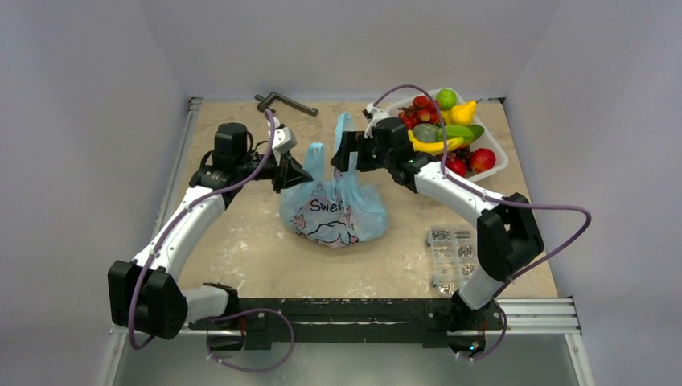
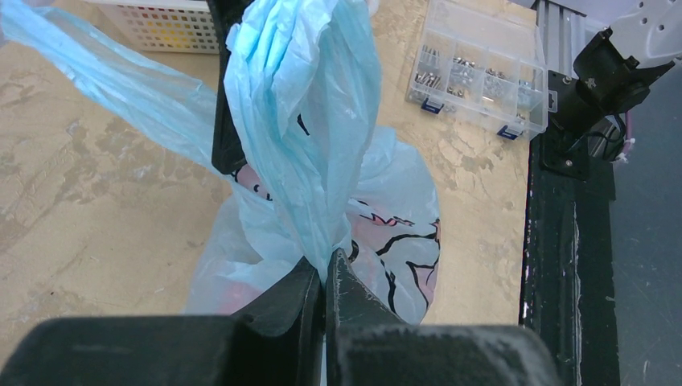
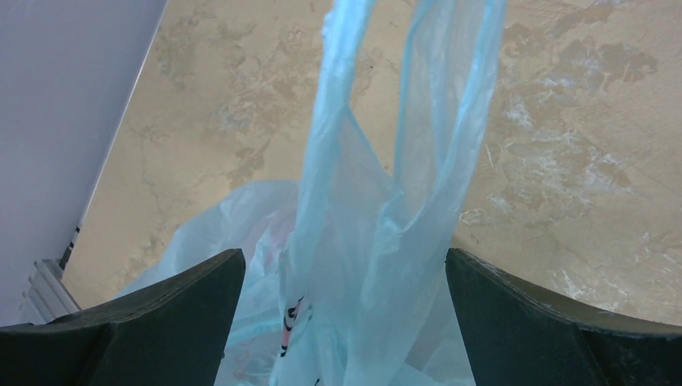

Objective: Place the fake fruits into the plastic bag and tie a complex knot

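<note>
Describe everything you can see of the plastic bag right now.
The plastic bag is thin, crinkly light-blue film with a white patch printed in pink and dark lettering. It sits bulging on the table, both handles drawn upward. The left gripper is shut on one gathered handle; the other rises inside the open right gripper, unclamped.

Around me: a tan marbled tabletop [image 1: 249,249], mottled with pale patches. Plain pale-grey walls [image 1: 346,40] close it in on three sides: left, far, right. Along my near edge run a black bar [image 1: 362,310] and a silver aluminium rail [image 1: 539,315]. Light is even and diffuse, shadows soft.
</note>
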Controlling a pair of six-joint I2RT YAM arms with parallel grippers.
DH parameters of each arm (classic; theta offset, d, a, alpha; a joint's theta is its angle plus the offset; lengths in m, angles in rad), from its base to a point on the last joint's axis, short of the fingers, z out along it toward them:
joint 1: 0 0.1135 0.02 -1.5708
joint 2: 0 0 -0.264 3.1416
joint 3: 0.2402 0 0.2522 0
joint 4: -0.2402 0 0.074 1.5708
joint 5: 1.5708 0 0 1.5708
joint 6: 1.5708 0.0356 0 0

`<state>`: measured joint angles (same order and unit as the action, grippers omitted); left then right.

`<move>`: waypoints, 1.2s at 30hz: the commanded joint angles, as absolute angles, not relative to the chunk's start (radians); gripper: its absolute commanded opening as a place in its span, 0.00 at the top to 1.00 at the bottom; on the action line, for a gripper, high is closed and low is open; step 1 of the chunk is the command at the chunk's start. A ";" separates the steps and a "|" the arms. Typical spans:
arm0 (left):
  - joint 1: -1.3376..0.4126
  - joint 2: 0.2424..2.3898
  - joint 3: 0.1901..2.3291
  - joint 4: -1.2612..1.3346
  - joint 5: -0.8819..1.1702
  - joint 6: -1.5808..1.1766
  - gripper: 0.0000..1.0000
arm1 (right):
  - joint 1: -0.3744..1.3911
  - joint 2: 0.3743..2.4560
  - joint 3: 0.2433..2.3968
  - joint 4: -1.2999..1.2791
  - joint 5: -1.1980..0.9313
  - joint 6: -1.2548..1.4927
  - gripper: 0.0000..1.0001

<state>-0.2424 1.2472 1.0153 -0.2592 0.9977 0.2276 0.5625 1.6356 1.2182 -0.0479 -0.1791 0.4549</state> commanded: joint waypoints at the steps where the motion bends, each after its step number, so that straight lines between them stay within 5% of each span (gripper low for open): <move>1: -0.239 1.223 1.012 -0.243 1.008 0.252 1.00 | 0.568 1.658 1.261 -0.006 -0.192 0.495 0.01; 7: -0.239 1.223 1.011 -0.243 1.008 0.253 1.00 | 0.573 1.695 1.287 -0.078 -0.076 0.518 0.02; 9: -0.239 1.225 1.009 -0.243 1.006 0.256 1.00 | 0.579 1.701 1.282 -0.053 -0.081 0.512 0.12; 11: -0.241 1.230 1.014 -0.253 0.990 0.257 1.00 | 0.587 1.707 1.278 -0.020 -0.096 0.497 0.32; 14: -0.241 1.262 1.073 -0.355 0.994 0.280 1.00 | 0.589 1.707 1.276 0.027 -0.233 0.444 0.89; 16: -0.241 1.296 1.158 -0.574 1.037 0.472 1.00 | 0.581 1.678 1.255 0.068 -0.326 0.379 1.00; 24: -0.286 1.407 1.346 -1.043 1.023 0.920 1.00 | 0.549 1.617 1.254 0.011 -0.764 -0.029 1.00; 31: -0.317 1.543 1.450 -1.060 0.944 0.963 1.00 | 0.548 1.676 1.353 -0.200 -0.955 -0.250 0.99; 36: -0.324 1.577 1.445 -0.980 0.909 0.933 1.00 | 0.548 1.673 1.360 -0.237 -1.021 -0.290 0.78</move>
<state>-0.3168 1.5684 1.4071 -1.0164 0.9279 0.8997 0.5488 1.6806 1.3239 -0.1810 -0.9028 -0.2001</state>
